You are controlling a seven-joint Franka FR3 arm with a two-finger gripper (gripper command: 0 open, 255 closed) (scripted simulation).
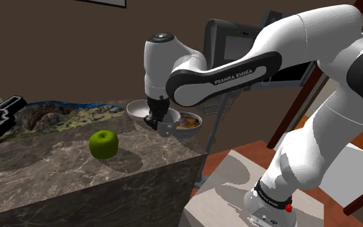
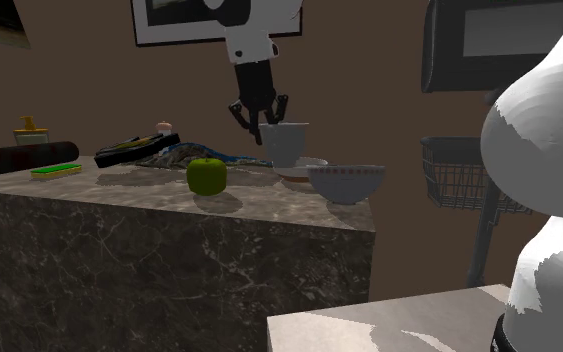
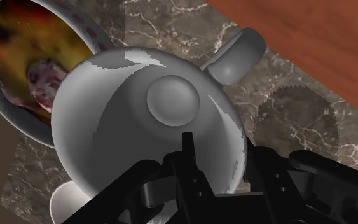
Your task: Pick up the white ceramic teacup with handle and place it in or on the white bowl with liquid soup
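Gripper (image 2: pixel 259 118) pinching the teacup (image 2: pixel 284 143) by its wall; cup upright. Worktop (image 1: pixel 44 167): dark marble. Soup bowl (image 1: pixel 190 122) sits near its end, the teacup just beside it. Plain bowl (image 2: pixel 347 183) stands near both. Green apple (image 1: pixel 103 143) stands apart.

- Shoulder view: high beside the stand (image 1: pixel 213 193), down over the counter (image 1: pixel 51 174).
- Second exterior view: low, near counter height, side-on.
- Wrist view: close over the cup (image 3: pixel 107 114).
- Exterior views share the apple (image 1: pixel 103 143).
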